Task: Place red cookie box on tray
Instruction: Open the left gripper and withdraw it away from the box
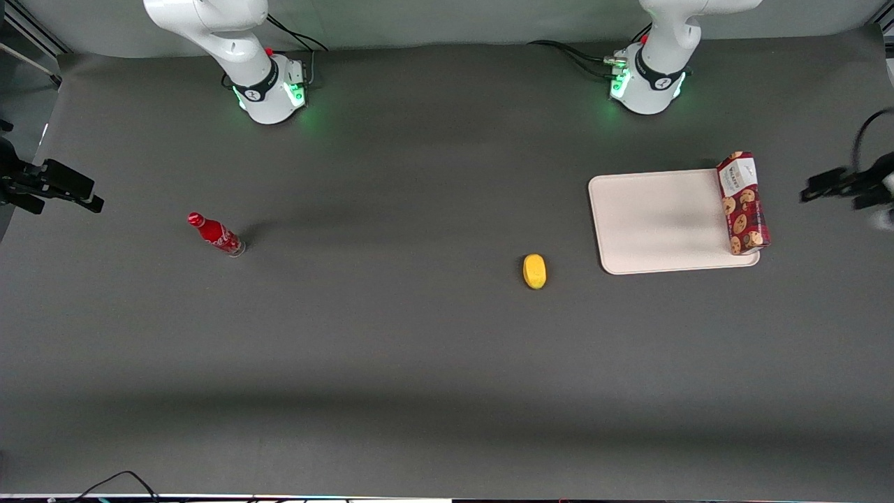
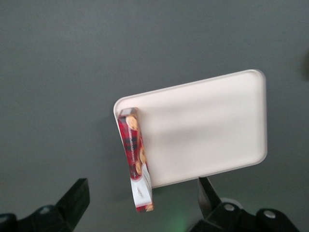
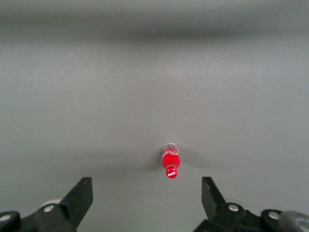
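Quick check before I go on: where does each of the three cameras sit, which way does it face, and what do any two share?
Front view: high, facing both arm bases; gripper open, clear of the red cookie box standing along the tray edge.
Left wrist view: looks down between its fingers at box and tray, shared with front.
Right wrist view: fingertips, red bottle, also in front.

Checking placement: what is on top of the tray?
Only the red cookie box stands along one short edge of the tray; the rim beneath it is hidden. The open tool holds nothing above.
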You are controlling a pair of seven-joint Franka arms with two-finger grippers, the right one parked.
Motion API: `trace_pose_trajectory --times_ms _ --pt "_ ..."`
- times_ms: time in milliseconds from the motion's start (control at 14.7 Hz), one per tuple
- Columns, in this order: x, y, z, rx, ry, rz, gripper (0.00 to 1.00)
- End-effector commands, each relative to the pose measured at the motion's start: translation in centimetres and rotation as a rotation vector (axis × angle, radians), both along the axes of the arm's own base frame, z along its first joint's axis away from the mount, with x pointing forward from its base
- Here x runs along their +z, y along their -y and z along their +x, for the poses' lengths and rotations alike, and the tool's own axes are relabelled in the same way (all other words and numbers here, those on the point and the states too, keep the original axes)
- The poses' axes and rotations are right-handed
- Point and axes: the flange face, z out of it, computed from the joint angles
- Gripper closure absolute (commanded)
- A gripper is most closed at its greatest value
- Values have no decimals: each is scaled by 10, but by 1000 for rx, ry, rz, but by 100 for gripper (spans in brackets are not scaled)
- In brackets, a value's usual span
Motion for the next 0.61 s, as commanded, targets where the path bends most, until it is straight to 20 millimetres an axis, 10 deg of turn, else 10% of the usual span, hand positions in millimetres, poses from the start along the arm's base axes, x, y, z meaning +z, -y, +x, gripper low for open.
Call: trace_pose_trajectory --times_ms 0,341,545 --pt "82 58 10 30 -71 26 0" --pt "120 130 -13 23 -50 75 0" --pt "127 138 -8 -1 -31 72 0"
